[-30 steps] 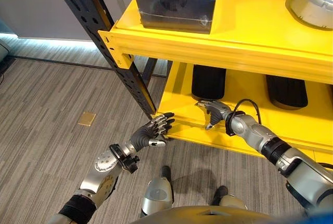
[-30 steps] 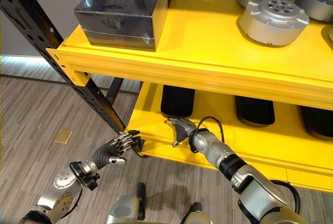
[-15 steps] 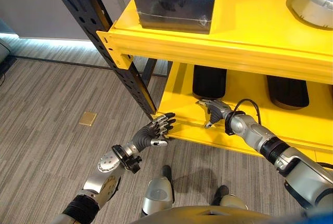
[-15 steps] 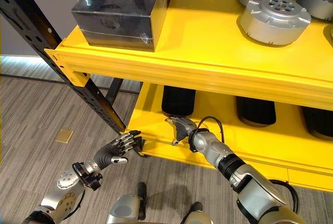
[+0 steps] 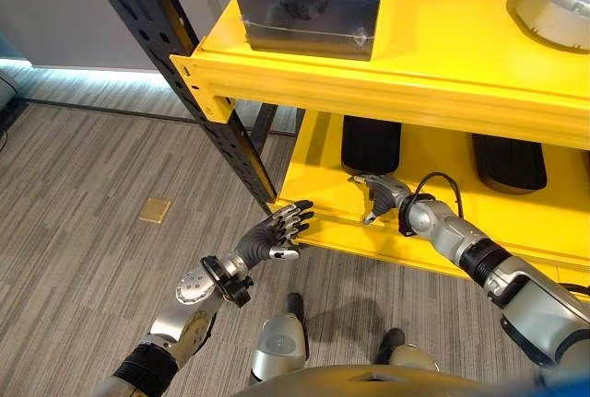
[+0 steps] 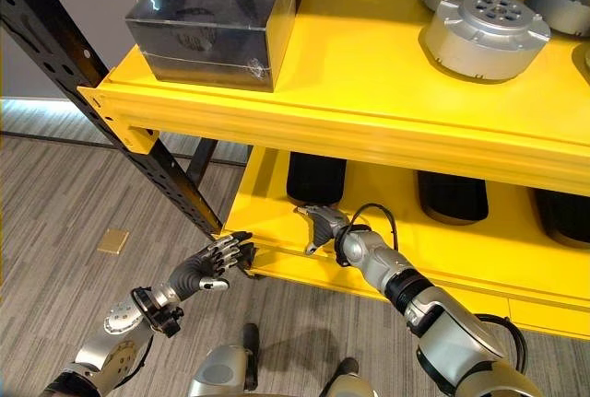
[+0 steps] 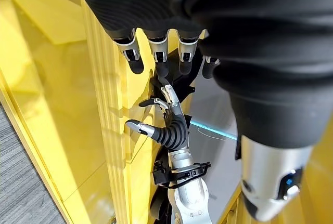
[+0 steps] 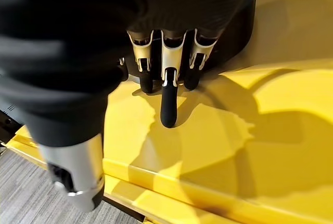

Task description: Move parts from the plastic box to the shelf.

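while the left hand hangs released, the right hand rests released on the lower shelf.

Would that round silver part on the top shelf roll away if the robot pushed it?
Probably not. The round silver part lies flat on the yellow shelf, so a push should make it slide, not roll. It looks like solid metal, so it is likely heavy for its size and stiff. Its smooth sides may feel slippery.

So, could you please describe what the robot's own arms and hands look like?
Both arms are silver-grey metal with black joint bands. The left hand and right hand have silver fingers with dark tips and dark ribbed covers over the wrists. A black cable loops at the right wrist.
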You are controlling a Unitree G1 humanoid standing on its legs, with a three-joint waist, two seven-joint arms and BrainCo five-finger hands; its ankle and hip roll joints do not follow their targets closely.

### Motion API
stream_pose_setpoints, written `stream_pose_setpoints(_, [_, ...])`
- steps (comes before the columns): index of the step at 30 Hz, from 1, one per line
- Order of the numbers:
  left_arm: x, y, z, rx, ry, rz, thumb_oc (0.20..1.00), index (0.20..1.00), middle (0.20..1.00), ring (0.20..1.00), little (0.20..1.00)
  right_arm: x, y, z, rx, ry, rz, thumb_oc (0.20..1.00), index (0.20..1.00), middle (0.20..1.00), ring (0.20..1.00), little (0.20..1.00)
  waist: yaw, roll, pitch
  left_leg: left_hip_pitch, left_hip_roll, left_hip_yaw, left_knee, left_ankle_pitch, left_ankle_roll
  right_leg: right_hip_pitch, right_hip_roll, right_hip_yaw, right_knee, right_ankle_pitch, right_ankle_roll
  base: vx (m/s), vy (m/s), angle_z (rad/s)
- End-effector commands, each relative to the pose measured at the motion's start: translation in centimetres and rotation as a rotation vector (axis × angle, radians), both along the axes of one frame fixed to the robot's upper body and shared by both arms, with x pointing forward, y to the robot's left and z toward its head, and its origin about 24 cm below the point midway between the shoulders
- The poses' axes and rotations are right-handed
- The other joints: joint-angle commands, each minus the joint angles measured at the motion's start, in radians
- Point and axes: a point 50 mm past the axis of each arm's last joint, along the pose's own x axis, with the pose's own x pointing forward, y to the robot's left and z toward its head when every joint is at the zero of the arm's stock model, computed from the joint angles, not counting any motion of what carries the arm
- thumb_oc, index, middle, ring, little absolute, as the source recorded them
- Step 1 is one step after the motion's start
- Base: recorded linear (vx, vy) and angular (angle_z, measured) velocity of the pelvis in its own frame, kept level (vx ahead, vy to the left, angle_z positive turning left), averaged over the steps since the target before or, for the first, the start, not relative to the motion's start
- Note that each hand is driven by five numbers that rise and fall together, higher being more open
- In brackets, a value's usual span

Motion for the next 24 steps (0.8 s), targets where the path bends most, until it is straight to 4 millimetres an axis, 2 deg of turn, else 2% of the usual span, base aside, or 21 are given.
stream_pose_setpoints(1, [0.2,-0.9,1.1,-0.061,-0.074,-0.040,1.000,1.000,1.000,1.000,1.000,-0.1,1.1,0.9,0.100,-0.001,0.051,1.000,1.000,1.000,1.000,1.000,0.014,-0.011,0.010,0.047,0.114,0.091,-0.012,0.084,-0.058,-0.024,-0.060,0.003,0.088,0.016,0.071,-0.02,0.019,-0.04])
stream_pose_setpoints(3, [-0.1,-0.4,1.0,-0.083,-0.068,-0.007,1.000,1.000,1.000,1.000,1.000,-1.3,1.2,0.8,0.175,0.020,0.078,1.000,1.000,1.000,1.000,1.000,0.000,-0.016,0.008,0.051,0.116,0.095,-0.020,0.088,-0.060,-0.022,-0.055,0.009,0.075,0.022,0.074,-0.04,0.007,-0.01])
stream_pose_setpoints(4, [-0.2,-0.3,1.0,-0.081,-0.071,0.005,1.000,1.000,1.000,1.000,1.000,-1.7,1.2,0.8,0.203,0.035,0.088,1.000,1.000,1.000,1.000,1.000,-0.005,-0.017,0.009,0.046,0.118,0.110,-0.025,0.104,-0.049,-0.027,-0.053,-0.002,0.065,0.039,0.063,-0.07,0.001,-0.02])
stream_pose_setpoints(6, [-0.6,0.2,0.8,-0.027,-0.086,0.042,1.000,1.000,1.000,1.000,1.000,-3.4,1.6,1.2,0.347,0.120,0.125,1.000,1.000,1.000,1.000,1.000,-0.026,-0.028,0.004,0.052,0.122,0.120,-0.038,0.111,-0.052,-0.025,-0.050,0.005,0.044,0.050,0.069,-0.02,-0.006,-0.01])
stream_pose_setpoints(7, [-0.7,0.3,0.8,-0.005,-0.095,0.052,1.000,1.000,1.000,1.000,1.000,-4.1,1.6,1.3,0.396,0.149,0.133,1.000,1.000,1.000,1.000,1.000,-0.032,-0.033,0.000,0.064,0.121,0.111,-0.043,0.101,-0.064,-0.018,-0.050,0.020,0.041,0.042,0.083,0.00,0.000,0.00])
stream_pose_setpoints(8, [-0.8,0.6,0.9,0.002,-0.104,0.072,1.000,1.000,1.000,1.000,1.000,-5.0,1.6,1.8,0.480,0.183,0.143,1.000,1.000,1.000,1.000,1.000,-0.043,-0.038,0.000,0.061,0.125,0.131,-0.049,0.116,-0.056,-0.021,-0.052,0.009,0.026,0.063,0.077,0.02,-0.021,-0.06])
stream_pose_setpoints(9, [-1.0,0.7,0.7,-0.014,-0.084,0.093,1.000,1.000,1.000,1.000,1.000,-6.0,1.4,2.0,0.571,0.230,0.139,1.000,1.000,1.000,1.000,1.000,-0.055,-0.045,-0.007,0.077,0.125,0.127,-0.059,0.106,-0.069,-0.011,-0.055,0.024,0.015,0.060,0.096,-0.03,-0.017,-0.08])
stream_pose_setpoints(10, [-1.1,0.7,0.6,-0.019,-0.080,0.096,1.000,1.000,1.000,1.000,1.000,-6.1,1.3,2.1,0.592,0.235,0.132,1.000,1.000,1.000,1.000,1.000,-0.055,-0.045,-0.009,0.078,0.125,0.128,-0.060,0.107,-0.070,-0.010,-0.055,0.024,0.012,0.062,0.097,0.01,-0.014,-0.24])
stream_pose_setpoints(11, [-1.4,0.8,0.4,-0.034,-0.069,0.122,1.000,1.000,1.000,1.000,1.000,-7.5,1.0,2.2,0.698,0.258,0.109,1.000,1.000,1.000,1.000,1.000,-0.075,-0.051,-0.015,0.089,0.127,0.140,-0.075,0.112,-0.072,-0.005,-0.060,0.030,-0.015,0.083,0.109,-0.03,-0.007,-0.28])
stream_pose_setpoints(12, [-1.5,0.8,0.4,-0.037,-0.066,0.123,1.000,1.000,1.000,1.000,1.000,-7.7,0.9,2.2,0.712,0.262,0.103,1.000,1.000,1.000,1.000,1.000,-0.077,-0.052,-0.016,0.091,0.127,0.142,-0.078,0.113,-0.072,-0.004,-0.060,0.031,-0.020,0.086,0.110,-0.06,-0.011,-0.29])
stream_pose_setpoints(15, [-1.9,1.0,0.9,-0.071,-0.142,0.167,1.000,1.000,1.000,1.000,1.000,-9.0,-0.7,2.3,0.903,0.239,-0.014,1.000,1.000,1.000,1.000,1.000,-0.121,-0.062,-0.026,0.113,0.127,0.169,-0.097,0.115,-0.075,0.001,-0.066,0.048,-0.071,0.127,0.130,-0.06,-0.008,-0.20])
stream_pose_setpoints(18, [-2.0,0.9,0.4,-0.082,-0.113,0.166,1.000,1.000,1.000,1.000,1.000,-9.4,-1.7,2.3,0.977,0.200,-0.088,1.000,1.000,1.000,1.000,1.000,-0.142,-0.067,-0.033,0.122,0.126,0.184,-0.104,0.114,-0.077,-0.001,-0.070,0.058,-0.092,0.147,0.140,-0.06,-0.002,-0.23])
stream_pose_setpoints(19, [-2.3,1.2,0.2,-0.071,-0.119,0.189,1.000,1.000,1.000,1.000,1.000,-10.0,-3.6,1.8,1.084,0.156,-0.212,1.000,1.000,1.000,1.000,1.000,-0.171,-0.070,-0.042,0.133,0.126,0.203,-0.105,0.107,-0.076,-0.002,-0.068,0.070,-0.109,0.158,0.146,-0.06,0.005,-0.40])
stream_pose_setpoints(20, [-2.5,1.4,0.0,-0.096,-0.099,0.201,1.000,1.000,1.000,1.000,1.000,-10.3,-4.7,1.3,1.120,0.140,-0.287,1.000,1.000,1.000,1.000,1.000,-0.186,-0.070,-0.048,0.138,0.125,0.211,-0.105,0.103,-0.076,-0.001,-0.064,0.077,-0.114,0.158,0.145,-0.06,0.006,-0.39])
stream_pose_setpoints(24, [-3.1,2.0,-0.1,-0.226,-0.068,0.251,1.000,1.000,1.000,1.000,1.000,-11.7,-6.8,-0.3,1.199,0.142,-0.448,1.000,1.000,1.000,1.000,1.000,-0.215,-0.069,-0.060,0.155,0.119,0.225,-0.103,0.093,-0.068,0.007,-0.055,0.099,-0.124,0.157,0.140,-0.01,0.010,-0.29])
